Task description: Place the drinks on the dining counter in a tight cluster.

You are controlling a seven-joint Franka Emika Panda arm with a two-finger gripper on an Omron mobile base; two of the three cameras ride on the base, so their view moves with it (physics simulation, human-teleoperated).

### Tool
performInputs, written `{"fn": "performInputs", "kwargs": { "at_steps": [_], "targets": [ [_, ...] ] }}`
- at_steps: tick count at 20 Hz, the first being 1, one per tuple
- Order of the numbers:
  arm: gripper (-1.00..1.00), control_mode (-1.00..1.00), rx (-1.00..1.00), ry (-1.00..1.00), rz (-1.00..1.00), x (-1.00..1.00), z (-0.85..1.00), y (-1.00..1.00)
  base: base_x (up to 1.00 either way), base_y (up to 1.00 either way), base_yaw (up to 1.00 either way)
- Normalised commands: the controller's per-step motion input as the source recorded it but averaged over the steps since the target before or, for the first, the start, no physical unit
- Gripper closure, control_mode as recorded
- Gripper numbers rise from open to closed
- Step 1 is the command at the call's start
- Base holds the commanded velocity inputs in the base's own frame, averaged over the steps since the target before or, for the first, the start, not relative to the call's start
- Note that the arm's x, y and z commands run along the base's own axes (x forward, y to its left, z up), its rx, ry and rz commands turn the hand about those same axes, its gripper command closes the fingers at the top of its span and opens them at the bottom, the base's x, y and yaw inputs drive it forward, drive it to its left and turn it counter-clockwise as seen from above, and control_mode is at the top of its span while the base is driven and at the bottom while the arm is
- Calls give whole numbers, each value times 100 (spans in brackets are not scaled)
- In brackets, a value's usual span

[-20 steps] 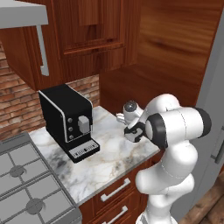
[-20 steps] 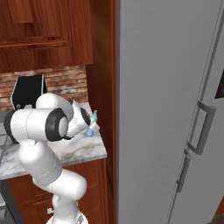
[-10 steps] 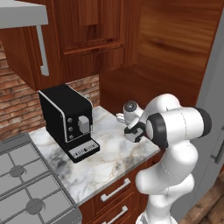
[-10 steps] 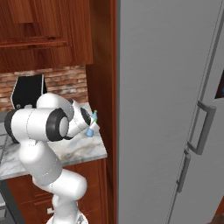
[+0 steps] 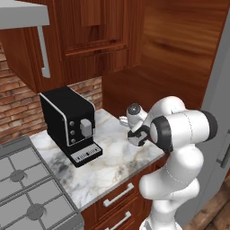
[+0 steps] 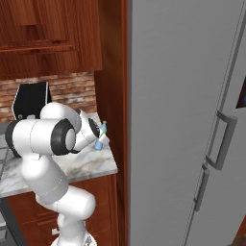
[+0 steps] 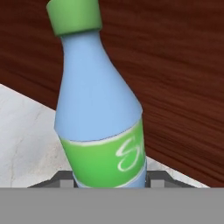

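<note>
A small blue bottle [image 7: 98, 109] with a green cap and green label stands on the marble worktop [image 7: 26, 131], close in front of the hand camera and leaning slightly in that view. My gripper [image 7: 109, 180] is shut on its lower body, with a dark finger [image 7: 63, 178] pressed against each side. From the right base view the blue bottle [image 6: 99, 142] shows at the worktop's right end, against the gripper [image 6: 96, 139] of my folded arm. In the left base view the arm hides the bottle. The dining counter is out of view.
A black coffee machine [image 5: 67, 121] stands on the small marble worktop [image 5: 112, 157], left of the arm. A gas hob [image 5: 27, 193] lies further left. A dark wood side panel [image 5: 170, 54] rises just behind the bottle, and a tall grey fridge [image 6: 192, 120] stands to the right.
The fingers are still at the blue bottle. The arm and the bottle have barely shifted.
</note>
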Motion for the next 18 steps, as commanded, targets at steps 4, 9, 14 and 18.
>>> {"fn": "performInputs", "kwargs": {
  "at_steps": [4,9,14,18],
  "targets": [
    [100,-100,0,-12,3,-79,38,2,0,0,0],
    [100,-100,0,-10,11,-96,92,16,0,0,0],
    [100,-100,0,8,25,-51,100,8,0,0,0],
    [100,-100,-2,35,34,-11,96,4,0,0,0]
  ]
}}
